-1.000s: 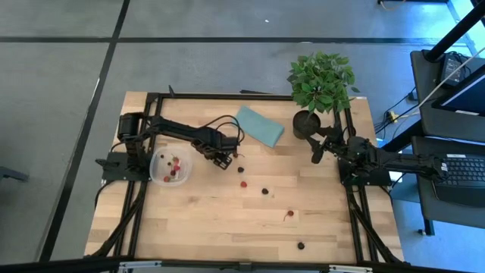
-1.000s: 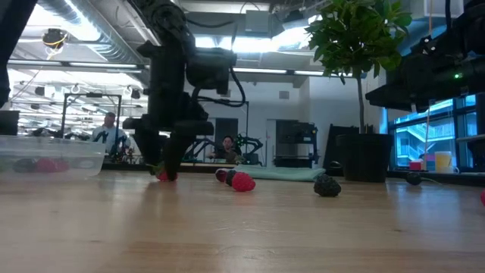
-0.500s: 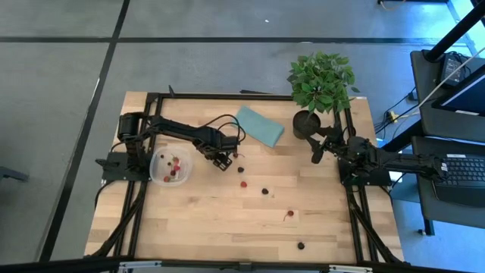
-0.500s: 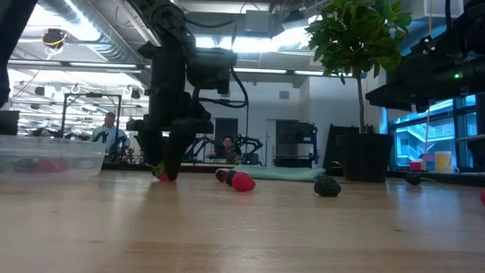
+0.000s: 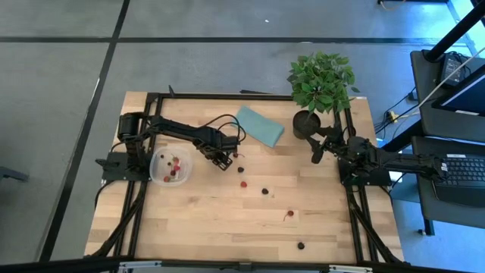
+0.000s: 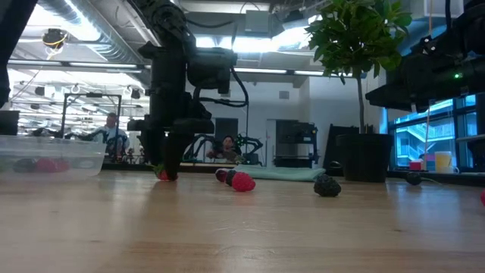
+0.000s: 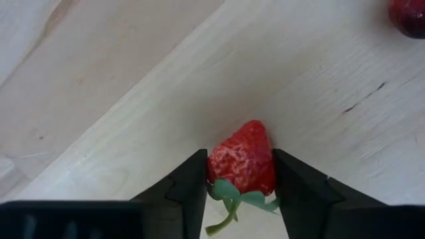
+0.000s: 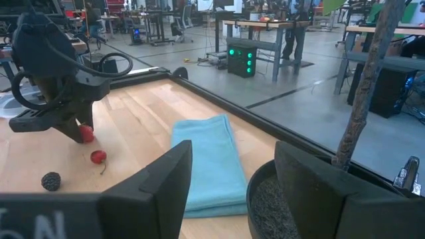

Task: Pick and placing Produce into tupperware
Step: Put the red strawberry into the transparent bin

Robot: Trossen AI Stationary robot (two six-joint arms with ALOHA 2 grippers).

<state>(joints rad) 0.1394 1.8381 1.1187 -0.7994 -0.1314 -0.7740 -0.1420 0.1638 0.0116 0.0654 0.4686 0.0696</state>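
The left tool (image 5: 223,162) is down at the wooden desk (image 5: 227,227), just right of the tupperware (image 5: 170,167), with its two dark fingers (image 7: 189,186) pressed against either side of a red strawberry (image 7: 243,159). In the left wrist view the berry sits squarely between them, pointed end away from the wrist, its green leafy top and a short stem at the near end, and the fruit lying on the pale wood. In the low view the same tool (image 6: 168,171) reaches down to the desk surface with a bit of red showing at its tip.

The tupperware stands near the desk's left edge, beside the left arm's base, and holds several red and dark berries. More produce lies loose on the desk to the right of the left tool: a red berry (image 5: 243,183) close by, a dark one (image 5: 265,191) a little farther, a red one with a stem (image 5: 289,215) farther toward the near side, and a dark one (image 5: 301,246) close to the near edge.

A folded teal cloth (image 5: 259,125) lies toward the far side, with a potted plant (image 5: 321,83) at the far right corner. The right tool (image 5: 317,152) waits just beside the pot, its fingers (image 8: 159,189) set apart.
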